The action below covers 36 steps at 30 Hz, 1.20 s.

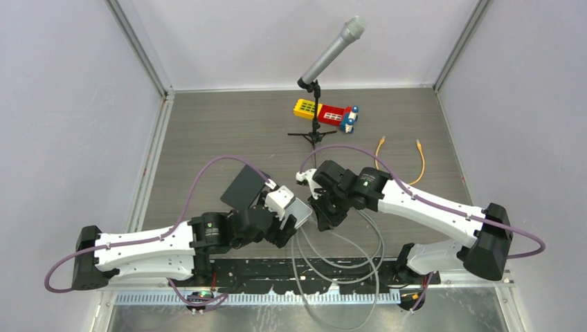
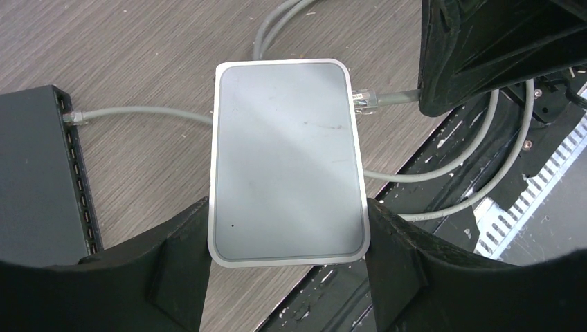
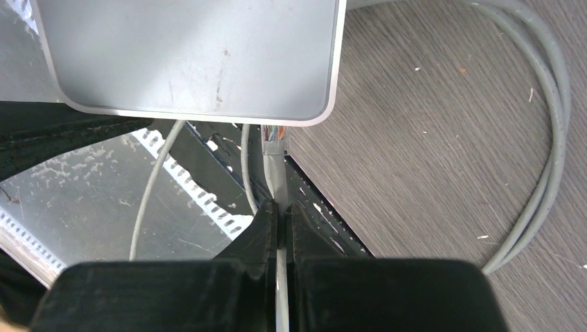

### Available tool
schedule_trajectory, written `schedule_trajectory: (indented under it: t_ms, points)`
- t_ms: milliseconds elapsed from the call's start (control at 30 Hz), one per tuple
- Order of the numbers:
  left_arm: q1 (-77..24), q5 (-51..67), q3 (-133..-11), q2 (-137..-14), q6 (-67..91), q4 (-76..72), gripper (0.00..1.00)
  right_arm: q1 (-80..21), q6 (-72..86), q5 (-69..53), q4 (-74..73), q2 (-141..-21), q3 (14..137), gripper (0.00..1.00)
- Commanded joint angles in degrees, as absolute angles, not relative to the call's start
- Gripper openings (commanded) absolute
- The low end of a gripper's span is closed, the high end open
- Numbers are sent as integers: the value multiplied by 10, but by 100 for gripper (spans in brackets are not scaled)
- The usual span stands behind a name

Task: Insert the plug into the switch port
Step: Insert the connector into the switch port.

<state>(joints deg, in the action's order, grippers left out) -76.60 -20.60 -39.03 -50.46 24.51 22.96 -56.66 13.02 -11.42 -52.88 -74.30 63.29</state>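
Observation:
My left gripper [image 2: 287, 216] is shut on the near end of a flat silver switch [image 2: 287, 159] and holds it by its two long sides; the switch also shows in the top view [image 1: 299, 211]. A clear plug [image 2: 361, 101] on a grey cable meets the switch's right side. I cannot tell how deep it sits. My right gripper [image 3: 280, 207] is shut on the grey cable [image 3: 275, 173] just behind the plug [image 3: 273, 135], which touches the switch's edge [image 3: 187, 62]. In the top view the right gripper [image 1: 324, 220] is right beside the left gripper [image 1: 291, 223].
A black switch [image 2: 34, 173] lies to the left with a grey cable [image 2: 138, 111] plugged into it. Grey cable loops [image 1: 346, 256] lie near the arm bases. A microphone stand [image 1: 316, 131], toy blocks [image 1: 325, 113] and a yellow cable [image 1: 419, 162] stand farther back.

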Motion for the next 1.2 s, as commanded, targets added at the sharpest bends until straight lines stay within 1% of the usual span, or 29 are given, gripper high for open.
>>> schedule_trajectory:
  t_ms: [0, 167, 400, 567, 1067, 1167]
  points:
    - [-806, -25, -397, -491, 244, 127, 0, -549, 146, -46, -291, -719, 612, 0]
    - [-806, -25, -395, -507, 243, 118, 0, -550, 199, -36, -220, -704, 577, 0]
    - [-806, -18, -392, -524, 246, 94, 0, -551, 257, 42, -147, -680, 538, 0]
    - [-806, -12, -390, -533, 248, 83, 0, -552, 281, 72, -134, -671, 530, 1]
    - [-812, -2, -400, -564, 246, 65, 0, -567, 290, 64, -120, -702, 573, 0]
    - [-814, 19, -402, -567, 245, 64, 0, -567, 282, 65, -123, -704, 577, 0]
